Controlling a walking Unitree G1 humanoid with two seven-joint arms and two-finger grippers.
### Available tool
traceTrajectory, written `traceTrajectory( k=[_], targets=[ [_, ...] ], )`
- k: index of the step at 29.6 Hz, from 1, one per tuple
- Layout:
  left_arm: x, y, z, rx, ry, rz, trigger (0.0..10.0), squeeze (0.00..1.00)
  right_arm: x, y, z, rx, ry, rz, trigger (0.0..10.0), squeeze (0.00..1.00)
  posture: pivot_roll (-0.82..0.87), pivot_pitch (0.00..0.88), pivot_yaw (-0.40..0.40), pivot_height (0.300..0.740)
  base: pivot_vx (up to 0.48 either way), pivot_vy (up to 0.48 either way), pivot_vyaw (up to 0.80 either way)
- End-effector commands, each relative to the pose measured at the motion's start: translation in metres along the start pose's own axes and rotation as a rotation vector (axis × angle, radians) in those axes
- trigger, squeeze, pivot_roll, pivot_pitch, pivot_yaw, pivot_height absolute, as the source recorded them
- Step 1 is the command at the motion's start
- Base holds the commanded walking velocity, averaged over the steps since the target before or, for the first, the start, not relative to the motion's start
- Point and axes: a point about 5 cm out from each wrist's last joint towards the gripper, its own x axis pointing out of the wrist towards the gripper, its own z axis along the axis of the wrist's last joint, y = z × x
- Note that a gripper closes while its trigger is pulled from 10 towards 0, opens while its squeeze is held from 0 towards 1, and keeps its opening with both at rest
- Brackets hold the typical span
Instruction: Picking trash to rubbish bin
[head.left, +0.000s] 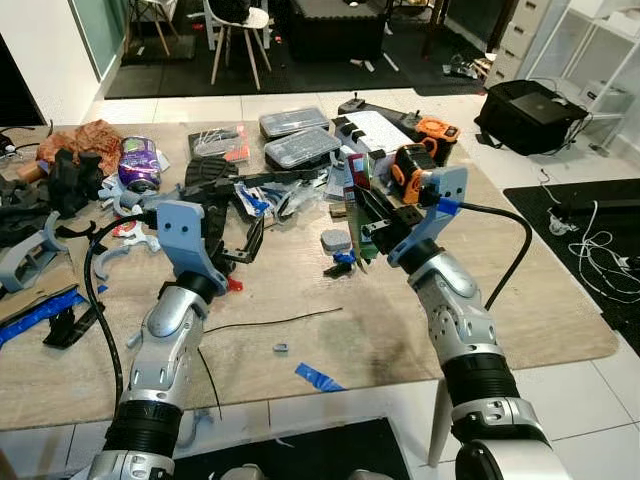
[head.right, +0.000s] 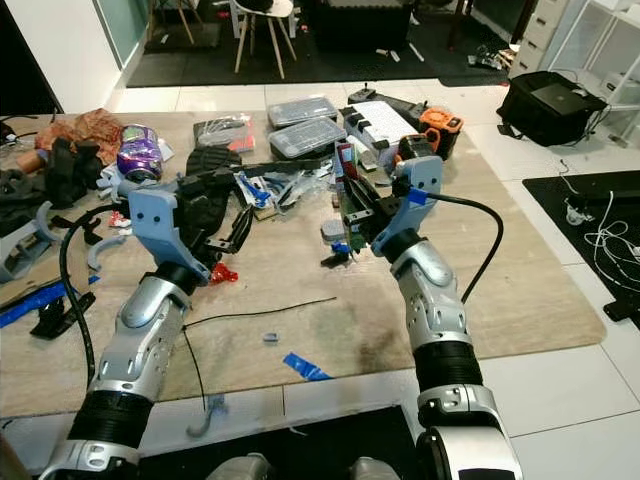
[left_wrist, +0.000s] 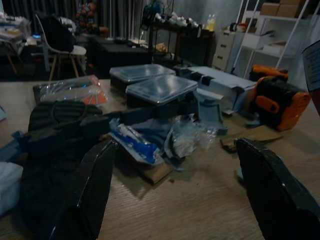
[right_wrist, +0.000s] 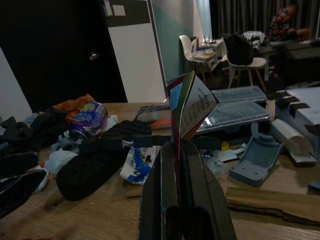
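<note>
the right gripper (head.left: 366, 222) is clamped on a flat printed wrapper (right_wrist: 189, 107), which stands up from between its fingers; the wrist view shows the fingers pressed together with the sheet pinched edgewise and its upper part free, so the hold looks thin and could slip if the arm swings fast; the gripper is raised over the middle of the cluttered table (head.left: 420, 320), above a small grey block (head.left: 336, 241) and near the orange tool (head.left: 415, 165); the left gripper (head.left: 245, 236) hovers over the table with its fingers spread apart and nothing between them, facing a crumpled clear plastic bag (left_wrist: 187, 137) and a blue-and-white packet (left_wrist: 131, 142); no rubbish bin can be made out, so the step in hand is judged to be carrying the wrapper away; doing it well likely means keeping the wrist level, lifting clear of the clutter, and turning slowly to find the bin before loosening the grip.
</note>
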Motion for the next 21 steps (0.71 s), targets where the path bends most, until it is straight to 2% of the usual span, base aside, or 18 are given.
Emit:
traceTrajectory(
  k=[1, 12, 21],
  targets=[
    [0.0009, -0.0005, -0.0014, 0.017, 0.009, -0.007, 10.0, 0.00, 0.0006, -0.0003, -0.0021, 0.007, 0.004, -0.002, 10.0, 0.00, 0.03, 0.000, -0.031, 0.740, 0.000, 0.000, 0.00],
    [0.0028, -0.0001, -0.0041, 0.028, 0.039, -0.012, 10.0, 0.00, 0.0016, -0.0009, -0.0016, 0.013, 0.006, -0.004, 10.0, 0.00, 0.03, 0.000, -0.027, 0.740, 0.000, 0.000, 0.00],
    [0.0031, -0.0006, -0.0041, 0.033, 0.040, -0.017, 10.0, 0.00, 0.0014, -0.0013, -0.0014, 0.014, 0.007, -0.005, 10.0, 0.00, 0.03, 0.000, -0.026, 0.740, -0.263, 0.000, 0.00]
  ],
)
